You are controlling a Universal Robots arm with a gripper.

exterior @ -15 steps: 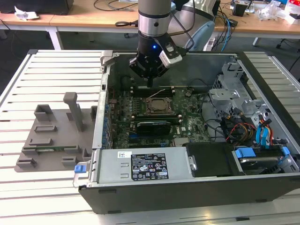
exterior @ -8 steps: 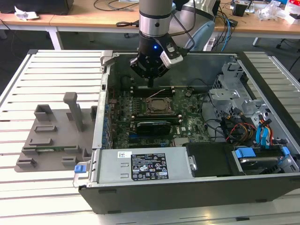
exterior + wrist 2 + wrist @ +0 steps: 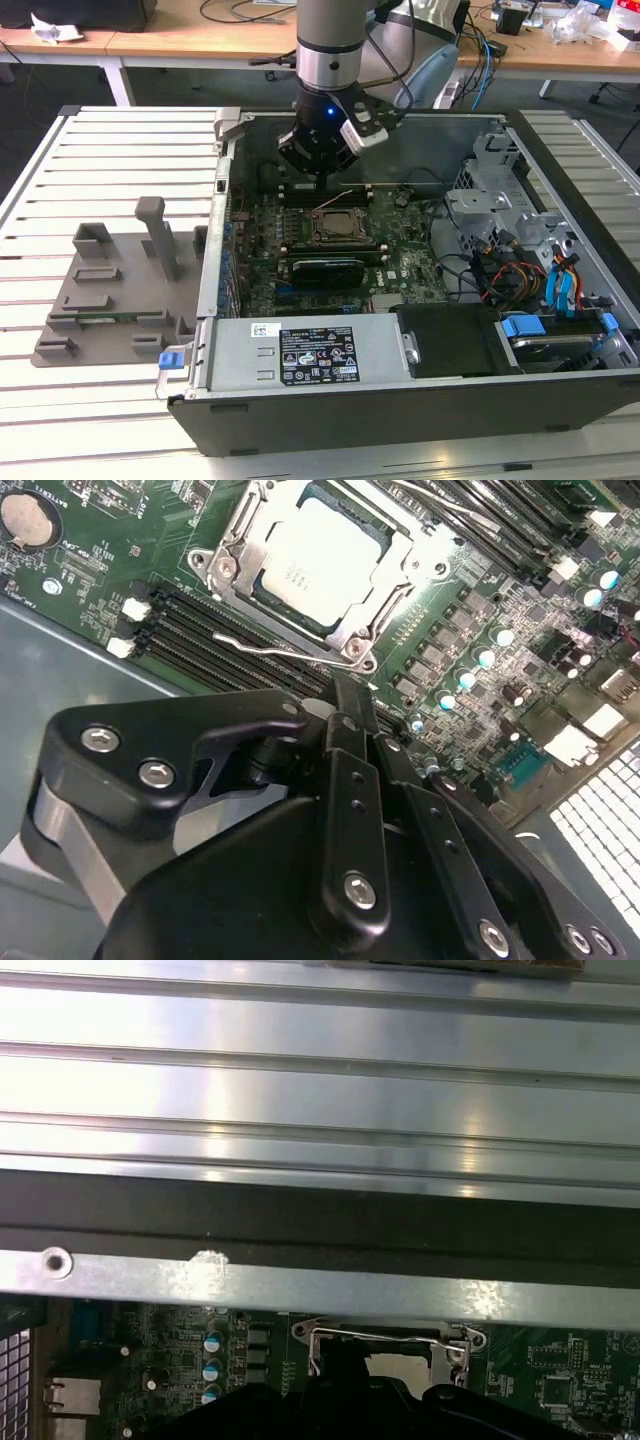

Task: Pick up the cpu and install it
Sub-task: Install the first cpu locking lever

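The gripper (image 3: pixel 345 705) hangs over the open computer case (image 3: pixel 330 410), above the back part of the motherboard (image 3: pixel 400 270). In the second wrist view its black fingers (image 3: pixel 350 780) come together at the tip with no gap showing between them and nothing held, so it reads as closed and empty. In the exterior view the gripper (image 3: pixel 322 175) sits just behind the socket frame (image 3: pixel 335 228), not touching it.

The cpu (image 3: pixel 318 562) lies flat inside the socket frame (image 3: pixel 395 630) on the motherboard (image 3: pixel 480 670), its pale metal top facing up (the frame's thin wire lever (image 3: pixel 270 648) stands swung open, at an angle over the black memory slots (image 3: pixel 220 630)). The gripper tip is near the frame's edge but apart from the chip.

In the first wrist view the frame (image 3: pixel 385 1345) and its metal rim appear below the case's side wall (image 3: pixel 320 1290), with the ribbed tabletop (image 3: pixel 320 1080) beyond.

Further out in the exterior view, a long black graphics card (image 3: pixel 325 268) lies just in front of the socket, a power supply (image 3: pixel 310 355) fills the case's near side, and a grey fixture tray (image 3: pixel 110 290) rests on the slatted tabletop (image 3: pixel 110 160) toward the exterior view's left.
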